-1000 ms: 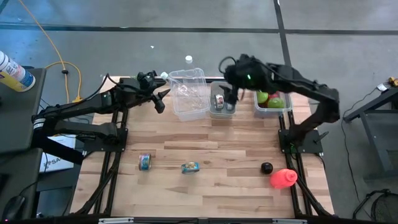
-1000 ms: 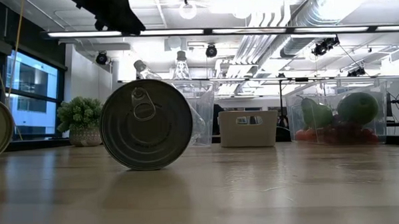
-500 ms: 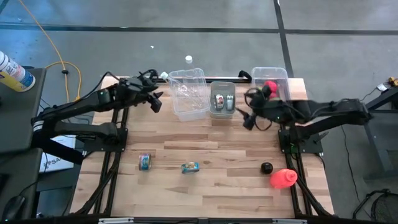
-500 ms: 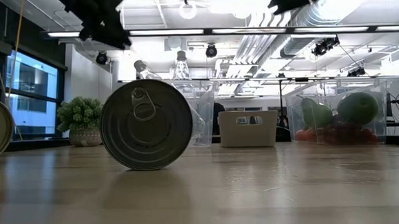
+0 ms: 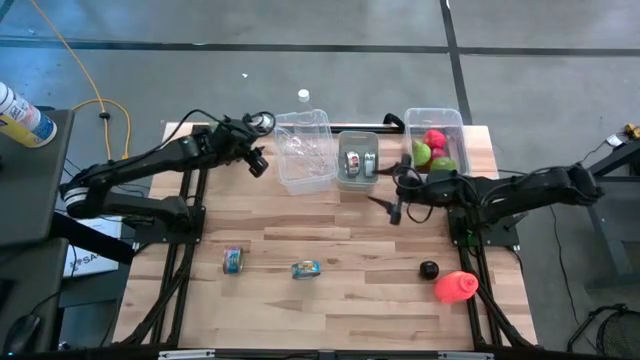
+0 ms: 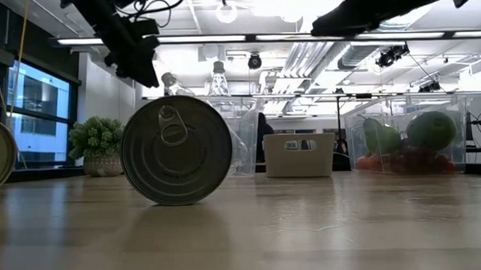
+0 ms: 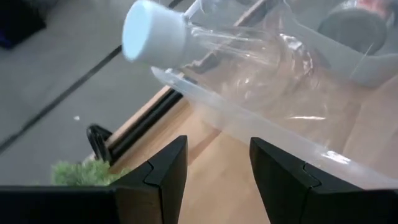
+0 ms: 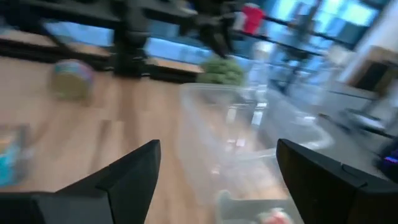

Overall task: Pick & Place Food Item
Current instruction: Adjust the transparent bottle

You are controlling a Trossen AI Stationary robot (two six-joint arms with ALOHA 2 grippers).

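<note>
I am holding my left gripper [image 5: 258,160] above the desk [image 5: 330,240] at its far left, just beside the clear bin [image 5: 304,150]; its fingers [image 7: 165,171] are standing apart with nothing between them, and past them the left wrist view is showing a clear bottle with a white cap [image 7: 152,34] lying in that bin. I am holding my right gripper [image 5: 393,208] above the desk in front of the small grey bin [image 5: 357,160]; its fingers [image 8: 134,168] are spread wide and are carrying nothing. The grey bin is holding two cans. The clear bin at the far right [image 5: 436,140] is holding green and red fruit [image 5: 432,152]. Near the front of the desk a can [image 5: 233,260] is lying on its side, a blue can a little way to the right. Further right a small dark round item [image 5: 429,269] is sitting near a red item [image 5: 455,286] at the desk's edge.
</note>
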